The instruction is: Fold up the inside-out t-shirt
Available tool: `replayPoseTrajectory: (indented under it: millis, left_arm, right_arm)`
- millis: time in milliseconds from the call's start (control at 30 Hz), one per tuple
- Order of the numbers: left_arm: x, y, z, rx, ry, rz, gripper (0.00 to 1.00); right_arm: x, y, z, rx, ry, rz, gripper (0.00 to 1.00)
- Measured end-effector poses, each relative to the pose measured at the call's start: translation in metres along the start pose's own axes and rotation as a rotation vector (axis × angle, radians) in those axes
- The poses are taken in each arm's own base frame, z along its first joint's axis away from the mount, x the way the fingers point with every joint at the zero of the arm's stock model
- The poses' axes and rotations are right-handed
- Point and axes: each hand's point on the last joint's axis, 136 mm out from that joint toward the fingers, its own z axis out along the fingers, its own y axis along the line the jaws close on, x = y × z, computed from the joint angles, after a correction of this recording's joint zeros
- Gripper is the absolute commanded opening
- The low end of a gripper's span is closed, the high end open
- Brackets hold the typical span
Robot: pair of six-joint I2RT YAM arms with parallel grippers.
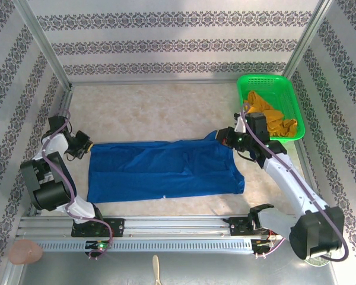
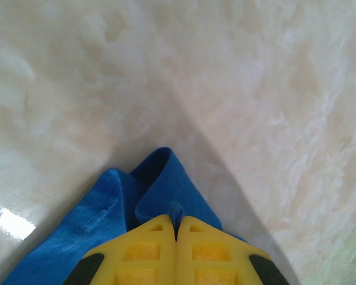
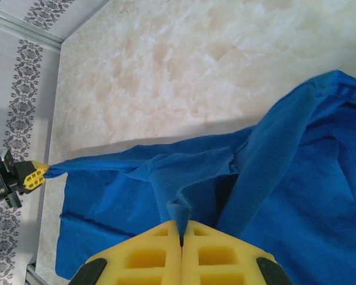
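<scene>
The t-shirt [image 1: 166, 169] is spread on the tabletop [image 1: 154, 107] between the two arms, its long side running left to right. Its far left corner is pinched in the left gripper [image 1: 88, 144], whose yellow fingers [image 2: 148, 249] are pressed together on a small fold of blue cloth. Its far right part is gathered into a ridge and clamped in the right gripper [image 1: 224, 138], likewise closed tight. The far edge is drawn in a straight line between the two grips, and a shadow is cast beneath it. A green basket [image 1: 249, 83] stands at the far right, near the right gripper, and a yellow garment [image 1: 273, 116] lies in it.
</scene>
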Motion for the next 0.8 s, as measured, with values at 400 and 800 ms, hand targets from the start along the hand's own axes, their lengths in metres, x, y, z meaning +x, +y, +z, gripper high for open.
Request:
replayPoseTrajectory:
  millis: [400,800]
  left_arm:
    - [0.024,0.017,0.004,-0.008,0.037,-0.036,0.00]
    - [0.023,0.031,0.012,-0.036,0.048,-0.069,0.00]
  right_arm:
    - [0.038,-0.022,-0.020,0.023,-0.013,0.045,0.00]
    - [0.084,-0.042,-0.021,0.038,0.046,0.095,0.00]
